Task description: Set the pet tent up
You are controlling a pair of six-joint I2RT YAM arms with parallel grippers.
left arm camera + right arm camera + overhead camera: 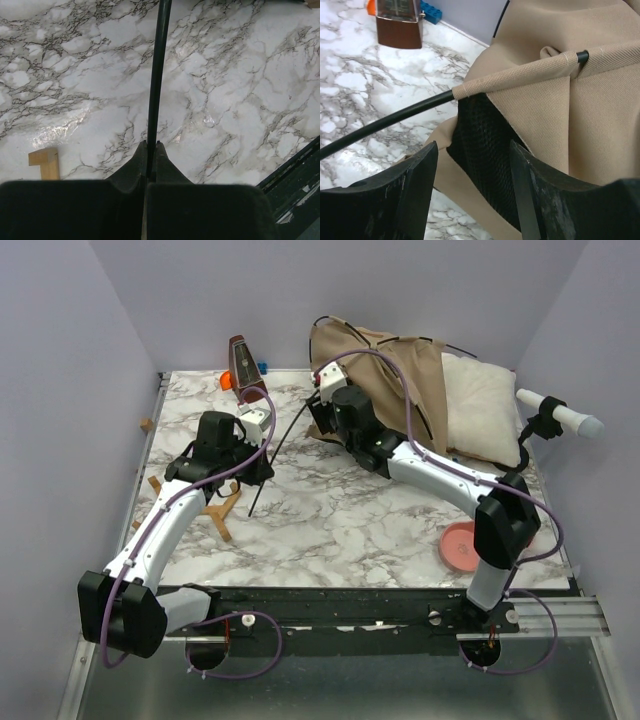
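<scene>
left pincer [151, 150] clamped tight on pole [157, 75], which runs straight ahead of it over table [240, 100]. right pincer [472, 155] apart, straddling pet tent [580, 115] black lining just below the sleeve. Risk: thin pole slips or twists in the left grip; right grabs only loose lining, so sleeve bunches.

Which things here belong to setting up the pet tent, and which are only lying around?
For the job: pet tent, its black pole.
Lying about: white pillow, brown metronome, blue toy brick, pink dish, wooden pieces.
</scene>
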